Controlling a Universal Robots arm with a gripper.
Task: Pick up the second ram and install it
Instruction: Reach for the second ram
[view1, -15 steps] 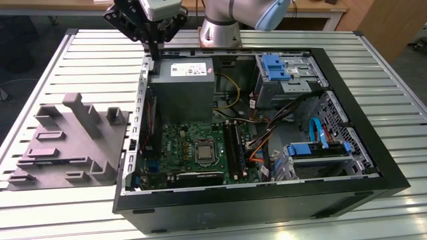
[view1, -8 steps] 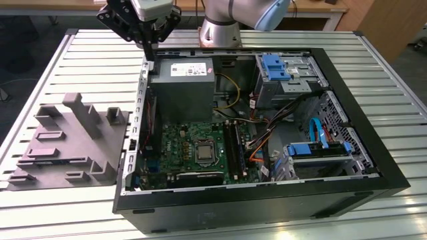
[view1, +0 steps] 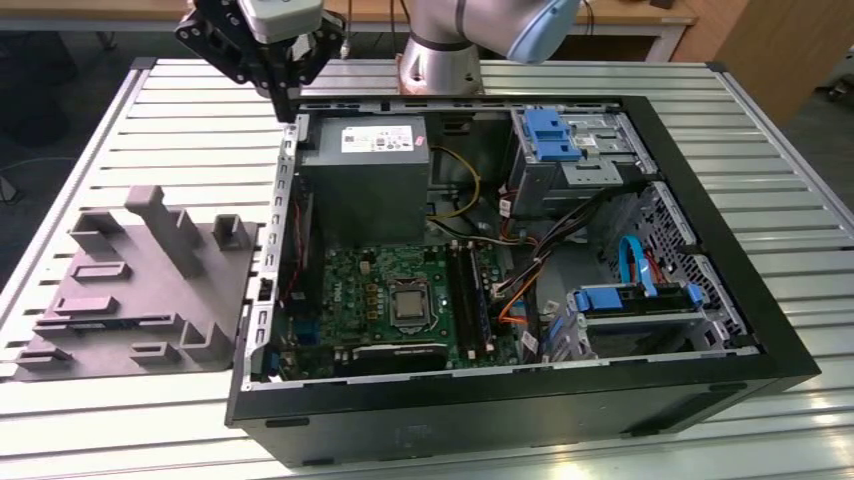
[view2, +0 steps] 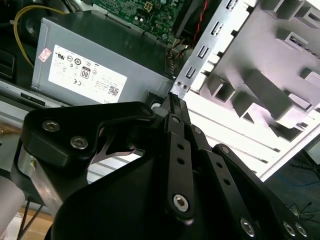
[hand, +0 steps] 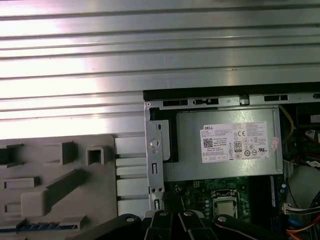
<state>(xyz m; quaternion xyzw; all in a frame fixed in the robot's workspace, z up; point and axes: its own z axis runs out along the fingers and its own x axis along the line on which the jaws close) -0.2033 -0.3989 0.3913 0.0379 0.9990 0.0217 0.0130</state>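
Case (view1: 534, 405) lies open on the table (view1: 747, 100) in the exterior view. It holds a power supply (view1: 367, 170) and a motherboard (view1: 360, 290). A gray holder (view1: 134, 290) sits beside it at the exterior view's left. The gripper (view1: 284, 100) hangs over the case's corner by the power supply. In the second wrist view its fingers (view2: 176, 107) are pressed together with nothing between them. In the first wrist view the ram (hand: 42, 226) lies in 1 slot of the holder, outside the case and apart from the gripper.
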